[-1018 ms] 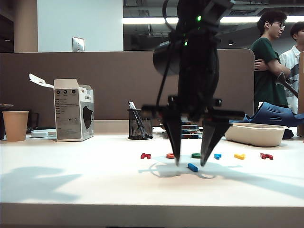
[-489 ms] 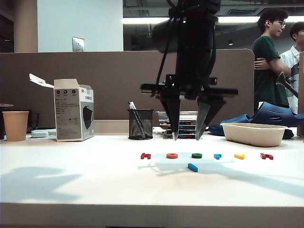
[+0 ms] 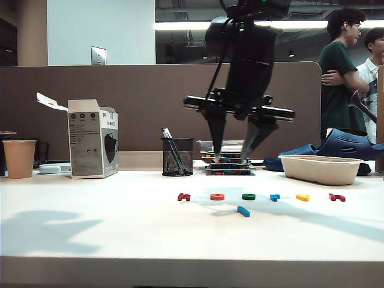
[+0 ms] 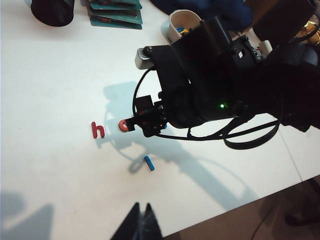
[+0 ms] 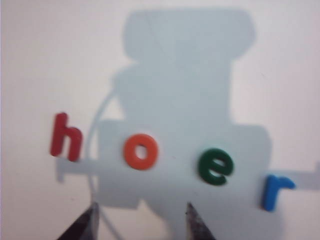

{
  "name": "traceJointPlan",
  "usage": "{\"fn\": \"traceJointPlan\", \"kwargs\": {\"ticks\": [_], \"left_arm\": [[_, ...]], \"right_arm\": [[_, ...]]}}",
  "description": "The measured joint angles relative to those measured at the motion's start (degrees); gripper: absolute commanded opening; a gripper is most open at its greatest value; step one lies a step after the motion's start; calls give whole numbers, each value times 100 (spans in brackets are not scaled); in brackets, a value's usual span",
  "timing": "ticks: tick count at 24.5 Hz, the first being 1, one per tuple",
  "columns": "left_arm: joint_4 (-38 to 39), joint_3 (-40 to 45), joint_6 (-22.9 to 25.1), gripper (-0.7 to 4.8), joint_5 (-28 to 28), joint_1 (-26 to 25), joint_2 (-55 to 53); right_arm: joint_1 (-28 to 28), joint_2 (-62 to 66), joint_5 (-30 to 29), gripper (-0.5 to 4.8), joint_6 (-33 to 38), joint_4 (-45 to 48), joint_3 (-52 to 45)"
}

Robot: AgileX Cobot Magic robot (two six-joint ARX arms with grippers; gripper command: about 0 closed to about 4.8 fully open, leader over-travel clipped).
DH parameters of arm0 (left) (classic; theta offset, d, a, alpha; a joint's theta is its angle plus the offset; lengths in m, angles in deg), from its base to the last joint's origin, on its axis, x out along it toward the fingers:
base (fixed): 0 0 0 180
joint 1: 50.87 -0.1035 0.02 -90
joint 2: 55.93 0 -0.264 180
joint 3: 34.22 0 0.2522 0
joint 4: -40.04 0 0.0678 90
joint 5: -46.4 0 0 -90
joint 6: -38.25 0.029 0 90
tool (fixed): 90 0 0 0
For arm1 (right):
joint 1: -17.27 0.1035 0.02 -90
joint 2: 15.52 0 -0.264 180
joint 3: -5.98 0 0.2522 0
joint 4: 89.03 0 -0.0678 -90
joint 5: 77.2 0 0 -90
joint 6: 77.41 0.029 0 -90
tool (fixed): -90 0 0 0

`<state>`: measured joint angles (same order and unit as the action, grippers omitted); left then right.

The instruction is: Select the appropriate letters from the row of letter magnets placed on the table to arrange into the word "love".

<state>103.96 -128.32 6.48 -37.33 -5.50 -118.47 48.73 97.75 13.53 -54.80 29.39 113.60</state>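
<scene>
On the white table (image 3: pixel 108 222) the letter magnets lie in a row: red h (image 3: pixel 183 197), orange o (image 3: pixel 217 197), green e (image 3: pixel 248 197), blue r (image 3: pixel 275 197), yellow v (image 3: pixel 303 197) and a second red letter (image 3: pixel 336 197). The light blue bar (image 3: pixel 243 211) lies alone in front of the row. My right gripper (image 3: pixel 231 159) hangs open and empty above the o and e. In the right wrist view it (image 5: pixel 141 207) sits over the h (image 5: pixel 65 136), o (image 5: pixel 141 151), e (image 5: pixel 215 166) and r (image 5: pixel 274 190). My left gripper (image 4: pixel 143 205) is shut and empty high above the table.
A paper cup (image 3: pixel 19 158) and an open carton (image 3: pixel 93 139) stand at the back left. A mesh pen holder (image 3: pixel 177 156) and stacked clear cases sit behind the row. A white tray (image 3: pixel 322 169) is at the back right, with two people (image 3: pixel 339 84) beyond.
My right gripper has risen from the table, where its open fingers stood either side of the light blue bar, and moved back over the row. The bar stays where it lay.
</scene>
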Motion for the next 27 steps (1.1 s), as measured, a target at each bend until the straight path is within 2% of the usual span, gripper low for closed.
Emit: {"fn": "traceJointPlan", "kwargs": {"ticks": [16, 27], "left_arm": [[-2, 0, 0, -5, 0, 0, 0], [0, 0, 0, -5, 0, 0, 0]], "right_arm": [[20, 590, -334, 216, 0, 422, 4], [15, 739, -337, 212, 0, 693, 11]]}}
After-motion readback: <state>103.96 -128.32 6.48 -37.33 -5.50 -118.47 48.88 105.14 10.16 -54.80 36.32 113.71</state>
